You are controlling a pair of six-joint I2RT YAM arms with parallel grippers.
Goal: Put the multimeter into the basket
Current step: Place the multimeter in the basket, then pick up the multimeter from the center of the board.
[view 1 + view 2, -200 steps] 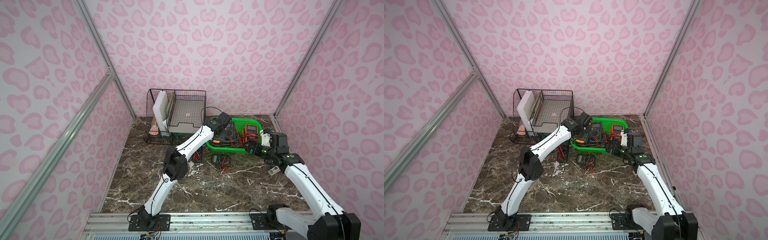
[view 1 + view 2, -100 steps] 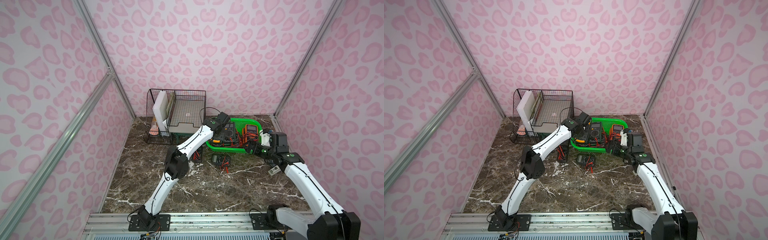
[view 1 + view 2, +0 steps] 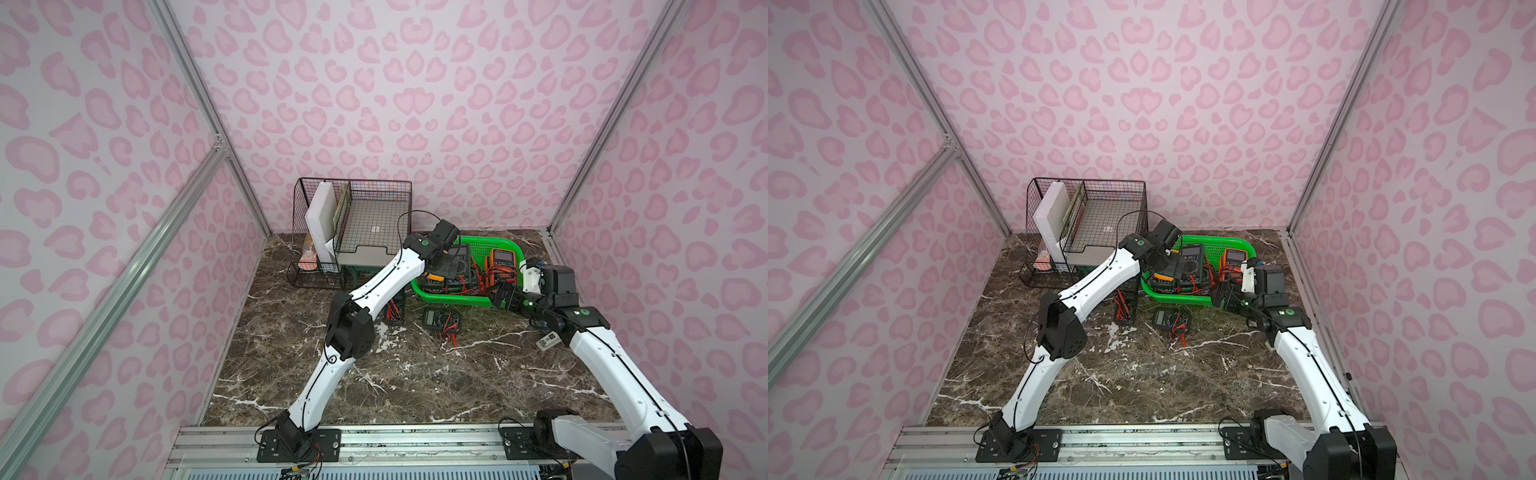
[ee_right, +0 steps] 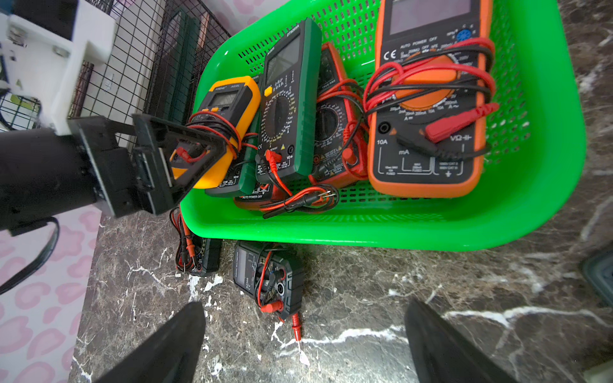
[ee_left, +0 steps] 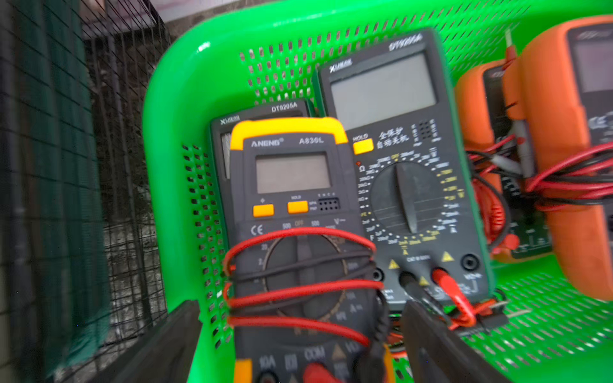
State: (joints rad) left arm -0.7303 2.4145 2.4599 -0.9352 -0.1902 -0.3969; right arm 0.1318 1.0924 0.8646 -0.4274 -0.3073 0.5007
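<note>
The brown marble table held a black wire rack. Next to the rack sat the green basket. The left gripper was at the basket end near the rack. Its jaws stood wide apart, one on each side of the yellow multimeter, not squeezing it. That meter lay inside the basket, on top of a dark green meter. The right gripper hung over the table, wide open and holding nothing. A small black meter lay on the table just outside the basket.
</note>
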